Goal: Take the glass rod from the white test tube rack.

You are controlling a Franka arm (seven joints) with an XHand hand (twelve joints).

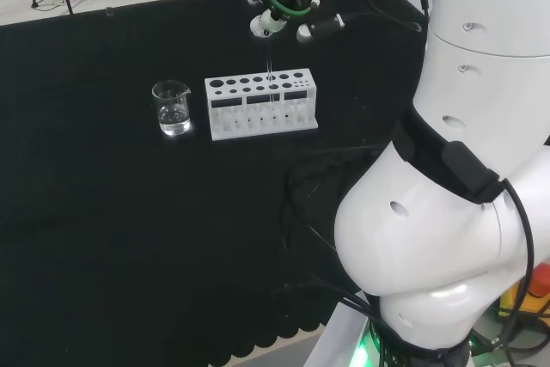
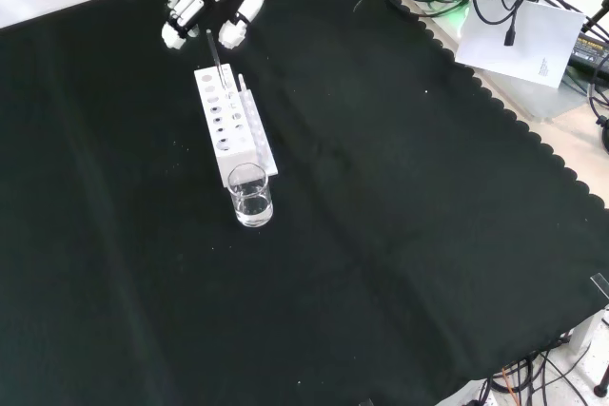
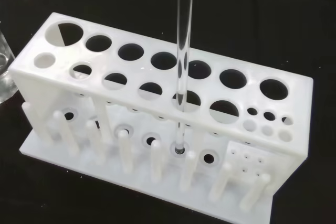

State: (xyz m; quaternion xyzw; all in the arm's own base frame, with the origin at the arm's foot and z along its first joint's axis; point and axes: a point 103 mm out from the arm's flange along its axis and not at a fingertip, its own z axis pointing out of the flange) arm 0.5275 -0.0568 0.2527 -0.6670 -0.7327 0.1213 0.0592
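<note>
1. Cloth (image 1: 129, 238), black, covers the bench in the head view. Going from left to right across it, a small clear beaker (image 1: 172, 108) comes first, with a little clear liquid in its bottom.
2. Just right of the beaker, near it but apart, stands the white test tube rack (image 1: 260, 106), long side toward the camera, with two rows of round holes in its top plate.
3. Glass rod (image 1: 270, 75) stands upright in a hole right of the rack's middle and rises above the top plate toward the hand (image 1: 284, 15).
4. The hand hangs over the rack's right half in the head view, its fingers pointing down around the top of the rod. Whether they pinch the rod cannot be told from this view.
5. In the front view the hand (image 2: 214, 7) comes in from the top. Its fingertips (image 2: 233, 35) are curled close beside the rod's (image 2: 217, 62) upper end, and contact is not plain.
6. The rack (image 2: 233, 130) runs away from the camera there, with the beaker (image 2: 251, 195) at its near end.
7. In the wrist view the rod (image 3: 182, 61) passes down through a front-row hole of the rack (image 3: 157, 114), and its lower tip sits in a small ringed socket of the base plate, so the rod is in the rack.
8. White pegs (image 3: 157, 161) stand in a line along the base plate's front edge.
</note>
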